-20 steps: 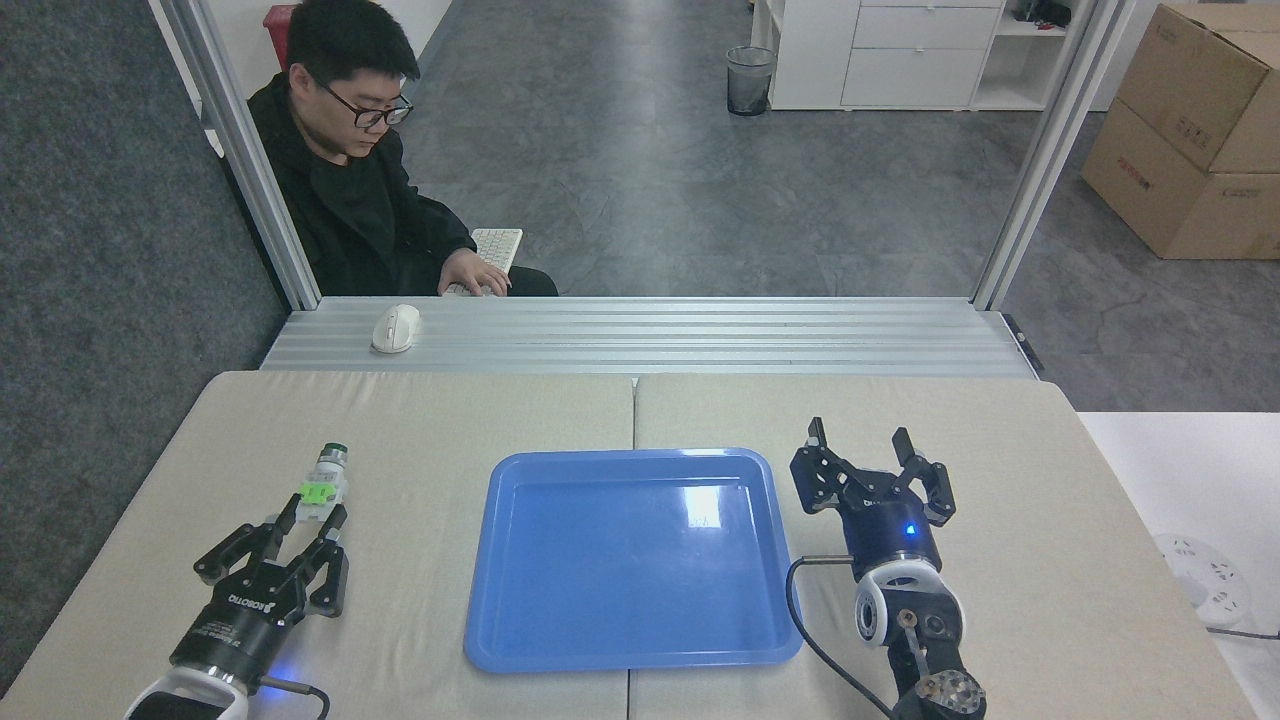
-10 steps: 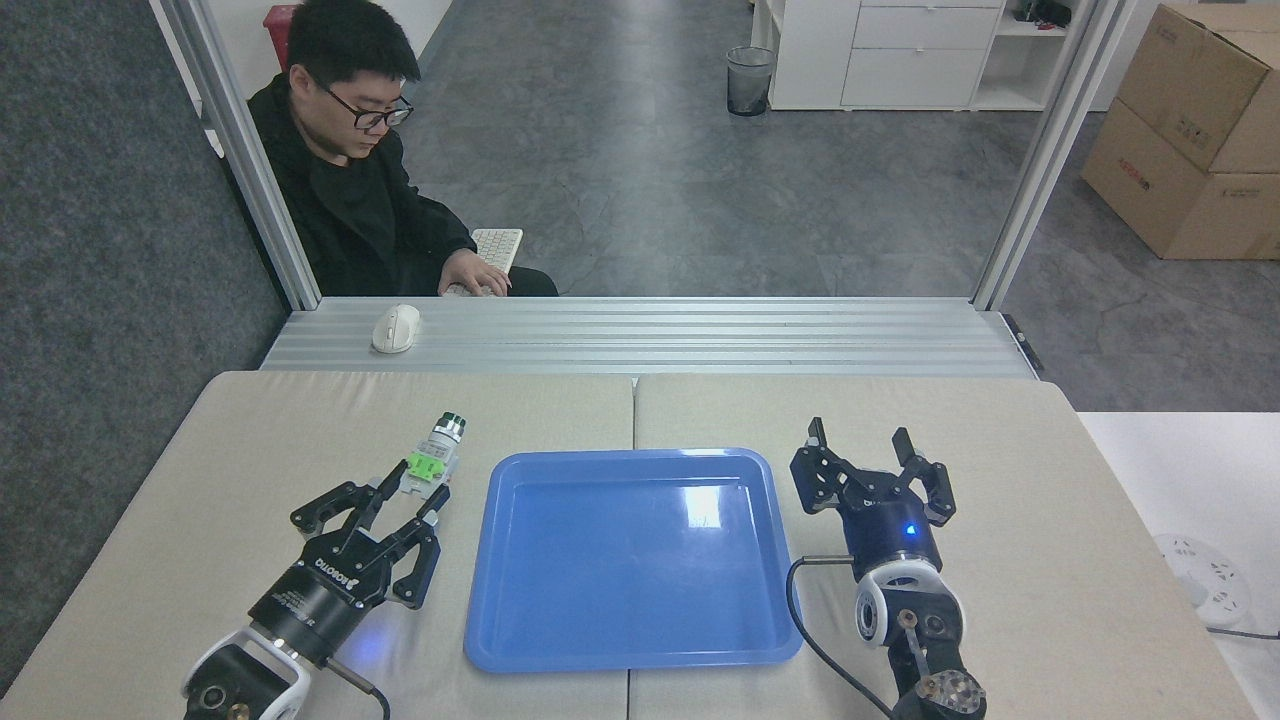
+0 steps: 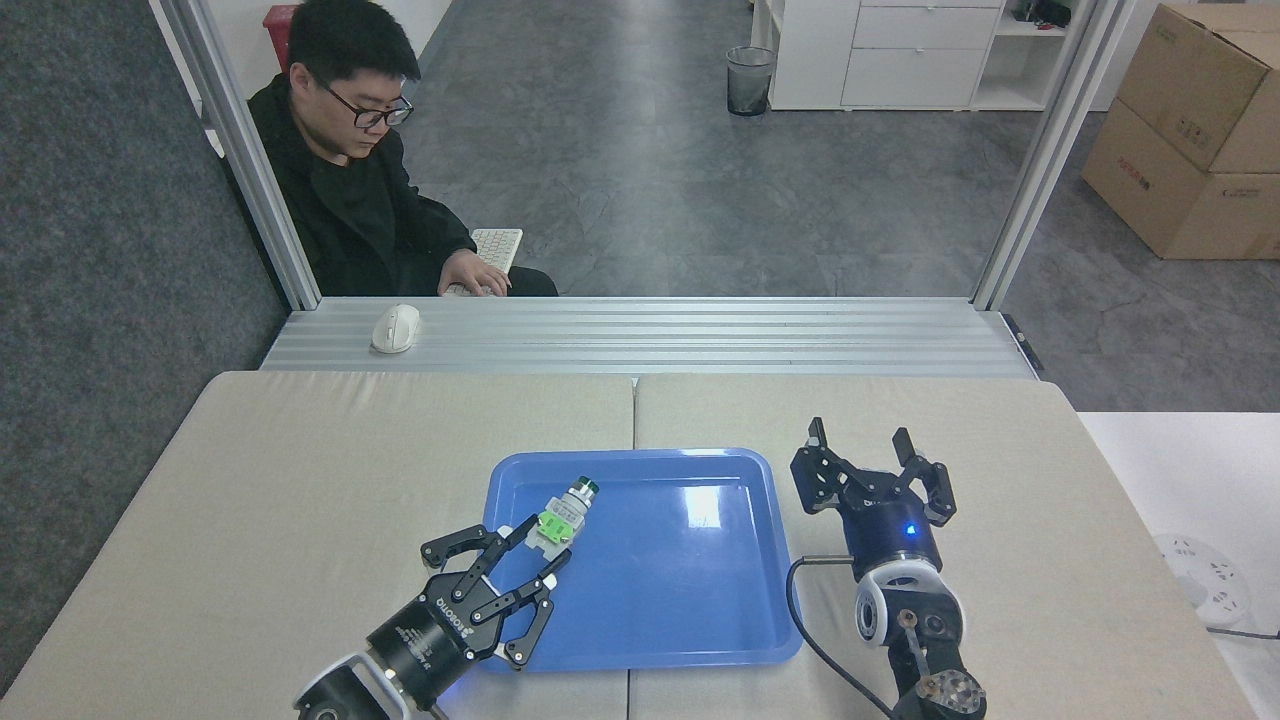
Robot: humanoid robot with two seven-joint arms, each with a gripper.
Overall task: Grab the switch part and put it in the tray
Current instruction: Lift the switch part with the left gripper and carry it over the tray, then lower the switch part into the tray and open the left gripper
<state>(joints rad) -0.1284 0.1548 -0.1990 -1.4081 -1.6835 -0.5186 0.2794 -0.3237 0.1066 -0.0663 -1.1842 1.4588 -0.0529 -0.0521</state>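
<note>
Left pincer is clamped on the switch part, fingertips pinching the white-grey body just behind the green piece, dark cap pointing up and away toward the tray's far side. Big change over the last second: it was out on the left half of the bench with the part, half a second ago it sat just off the tray's left rim, and now part and fingertips are over the near-left area of the blue tray. Can't tell whether the part is touching the tray floor or held above it. My read: transport is basically done and release is what's left; lower if it's not down already, then open. Risk is the part rolling on the glossy floor, since the round collar and cap give it little to sit on. Right pincer hasn't moved, parked just beside the tray's right rim with fingers spread and nothing in them. Person at the keyboard behind the bench, mouse on the aluminium ledge, both well apart from the work.
</note>
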